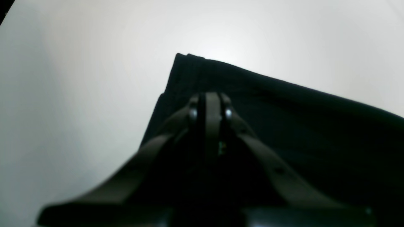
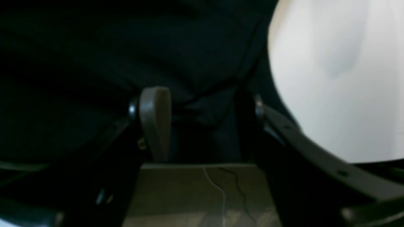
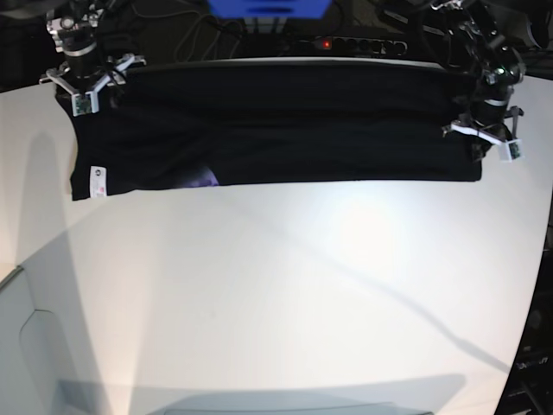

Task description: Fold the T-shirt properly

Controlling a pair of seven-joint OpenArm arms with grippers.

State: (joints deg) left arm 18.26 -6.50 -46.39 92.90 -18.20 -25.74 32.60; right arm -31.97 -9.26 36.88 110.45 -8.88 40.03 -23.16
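Observation:
The black T-shirt point(image 3: 276, 130) lies as a long folded band across the far part of the white table point(image 3: 285, 294). Its white label point(image 3: 97, 180) and a bit of purple print point(image 3: 205, 179) show at the near edge on the left. My right gripper point(image 3: 82, 86) is at the shirt's far left corner. In the right wrist view it point(image 2: 205, 107) is open, with a fold of the black cloth point(image 2: 202, 104) between its fingers. My left gripper point(image 3: 488, 138) is at the shirt's right end. In the left wrist view it point(image 1: 210, 101) is shut just above the shirt's corner point(image 1: 189, 66); no cloth shows between its fingers.
A blue box point(image 3: 268, 7) and a power strip point(image 3: 354, 43) with cables sit behind the table's far edge. The table's right edge point(image 3: 540, 285) runs close to my left arm. The shirt's near edge runs at about a third of the table's depth.

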